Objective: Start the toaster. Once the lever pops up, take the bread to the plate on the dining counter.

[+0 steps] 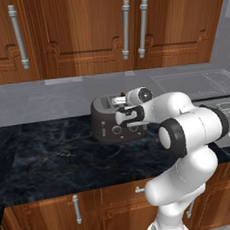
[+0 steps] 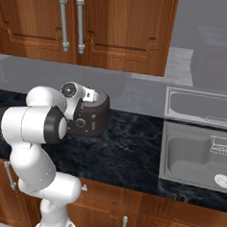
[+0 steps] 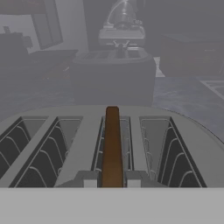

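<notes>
The closed pincer point(image 1: 120, 100) hovers over the toaster point(image 1: 112, 124); the bread point(image 3: 112, 146), thin, light, probably brittle, wants gripping by its flat faces.

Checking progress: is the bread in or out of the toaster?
In. The bread stands on edge in a slot of the toaster, between the wire guides.

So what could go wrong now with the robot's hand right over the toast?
The gripper is shut on the bread, which stands in a narrow slot of the toaster. If it pulls up crookedly, the slice might scrape the slot's wires, slip free or drag the toaster along the counter. The grip looks to be on the thin top edge, so it might slide off.
</notes>
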